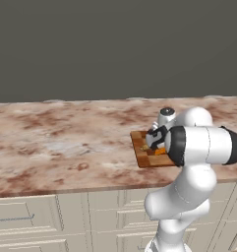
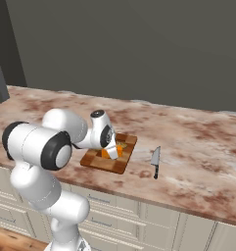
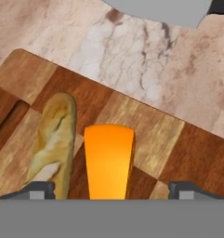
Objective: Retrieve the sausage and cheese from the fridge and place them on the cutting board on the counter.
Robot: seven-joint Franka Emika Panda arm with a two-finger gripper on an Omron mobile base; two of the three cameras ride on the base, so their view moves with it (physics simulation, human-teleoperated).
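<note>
The hand (image 3: 111,188) stood released, fingers spread wide to either side of the cheese (image 3: 108,160), which lay on the cutting board (image 3: 150,135) directly beneath it, long axis pointing away from the hand. A tan speckled lump (image 3: 55,137) lay just beside the cheese. A knife (image 2: 155,159) rested on the surface (image 2: 198,147) nearby.

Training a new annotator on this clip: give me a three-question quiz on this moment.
1. True or false: the cheese lies on the board.
2. What lies on the counter right of the board in the right base view? A) knife B) spoon C) cup
3. In the hand view, are the gripper jaws open or shut?

Key: 1 true; 2 A, the knife; 3 open, fingertips wide on either side of the cheese.
</note>
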